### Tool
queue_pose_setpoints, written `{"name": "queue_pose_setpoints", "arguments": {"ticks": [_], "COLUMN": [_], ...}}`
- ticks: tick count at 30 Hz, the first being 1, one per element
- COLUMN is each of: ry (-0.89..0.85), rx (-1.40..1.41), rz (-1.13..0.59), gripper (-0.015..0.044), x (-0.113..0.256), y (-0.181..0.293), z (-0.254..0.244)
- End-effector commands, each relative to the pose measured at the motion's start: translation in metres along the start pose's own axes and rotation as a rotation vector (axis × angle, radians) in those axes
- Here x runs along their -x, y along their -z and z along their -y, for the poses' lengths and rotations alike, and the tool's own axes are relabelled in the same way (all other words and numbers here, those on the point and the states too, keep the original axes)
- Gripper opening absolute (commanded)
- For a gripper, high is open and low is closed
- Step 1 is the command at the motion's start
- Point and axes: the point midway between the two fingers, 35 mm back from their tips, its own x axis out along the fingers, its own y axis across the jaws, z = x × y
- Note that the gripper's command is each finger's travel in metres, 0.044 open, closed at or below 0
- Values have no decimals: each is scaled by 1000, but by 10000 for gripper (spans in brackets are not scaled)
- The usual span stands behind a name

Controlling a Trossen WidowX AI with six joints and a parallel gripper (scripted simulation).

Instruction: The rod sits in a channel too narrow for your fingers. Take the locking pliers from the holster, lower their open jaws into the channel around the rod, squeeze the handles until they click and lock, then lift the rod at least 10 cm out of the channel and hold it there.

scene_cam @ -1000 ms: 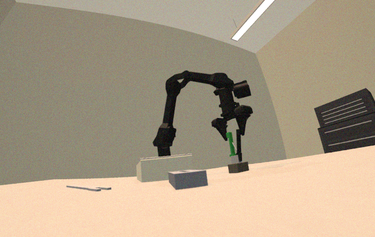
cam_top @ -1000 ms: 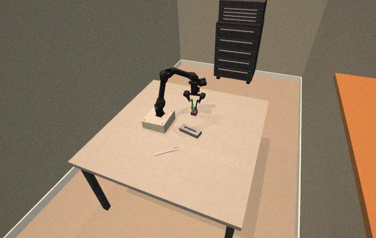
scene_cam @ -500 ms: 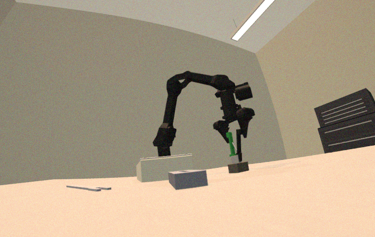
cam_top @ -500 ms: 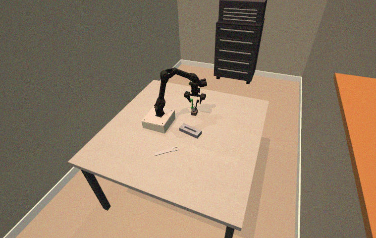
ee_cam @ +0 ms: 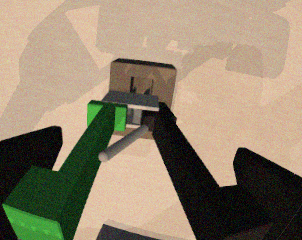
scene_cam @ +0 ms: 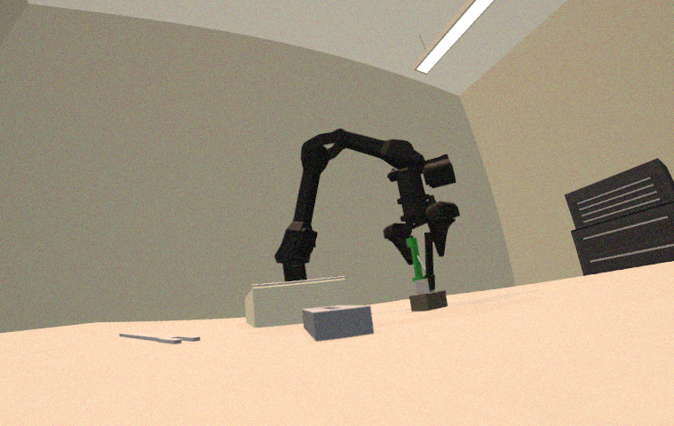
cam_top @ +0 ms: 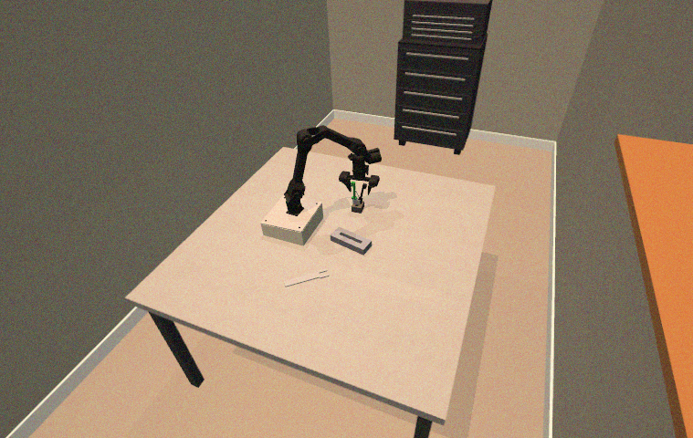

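The locking pliers stand upright in the small dark holster (cam_top: 357, 208) (scene_cam: 428, 301) (ee_cam: 165, 82), handles up and spread. Their green handle (cam_top: 353, 191) (scene_cam: 415, 259) (ee_cam: 85, 162) is on the left and their black handle (scene_cam: 428, 253) (ee_cam: 181, 167) on the right; the jaws are largely hidden. My gripper (cam_top: 359, 191) (scene_cam: 425, 259) (ee_cam: 150, 147) is open and points down, its fingers on either side of the upper handles, with nothing gripped. The grey channel block (cam_top: 363, 246) (scene_cam: 343, 323) (ee_cam: 128, 234) lies apart from the holster. The rod cannot be made out in its slot.
A thin, pale two-pronged tool (cam_top: 305, 279) (scene_cam: 150, 338) lies flat on the table (cam_top: 383, 336), in front of the channel block. The arm's pale box base (cam_top: 281, 233) (scene_cam: 277, 310) stands left of the holster. A dark drawer cabinet (cam_top: 434, 84) stands behind the table.
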Motion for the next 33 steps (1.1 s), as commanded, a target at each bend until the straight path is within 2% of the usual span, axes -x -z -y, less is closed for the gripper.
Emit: {"name": "queue_pose_setpoints", "arguments": {"ticks": [1,33], "ry": [-7,-7], "rx": [-5,-5], "rz": [-2,-2], "gripper": [436,393], "x": [-3,-3], "y": [0,0], "z": [-1,-1]}}
